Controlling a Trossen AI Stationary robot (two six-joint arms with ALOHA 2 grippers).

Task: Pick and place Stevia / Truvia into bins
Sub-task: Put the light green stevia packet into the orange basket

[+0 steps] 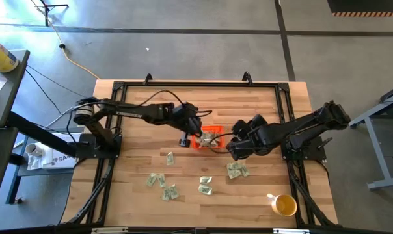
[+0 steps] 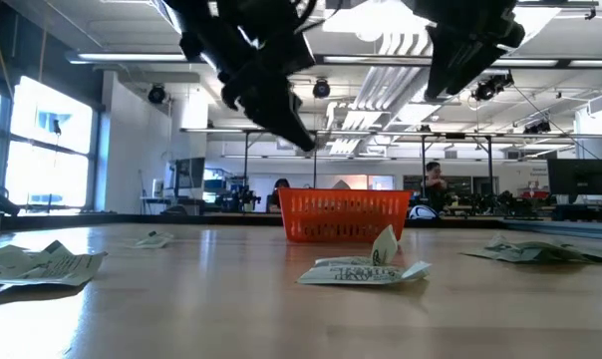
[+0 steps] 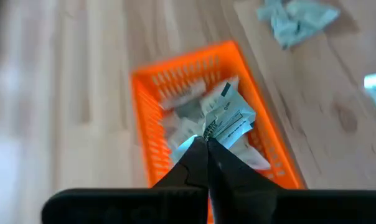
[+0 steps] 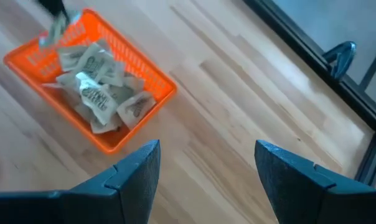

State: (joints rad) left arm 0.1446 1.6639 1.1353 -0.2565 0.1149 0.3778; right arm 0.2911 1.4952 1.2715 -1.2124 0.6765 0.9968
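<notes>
Step in hand: I judge I am at the drop; my left tool (image 3: pixel 206 142) hangs directly over the orange bin (image 3: pixel 149 93), tips pressed together and pinching the corner of one Stevia packet (image 3: pixel 228 118).
Left tool: the pinched packet dangles just beyond the tips, above the packets already heaped in the bin below.
Right tool: my right tool (image 4: pixel 203 165) waits beside the bin with its fingers spread and nothing between them; the bin sits ahead of it and off to one side.
Loose packets: several packets (image 1: pixel 162 185) lie scattered on the tabletop (image 1: pixel 261 110), well apart from both tools, with a cluster of three just under the right arm.
Next move: I reckon I must part the left tips so the packet falls inside the walls, then send a tool out to a loose packet.
Caution: thin paper may cling to a tip.
</notes>
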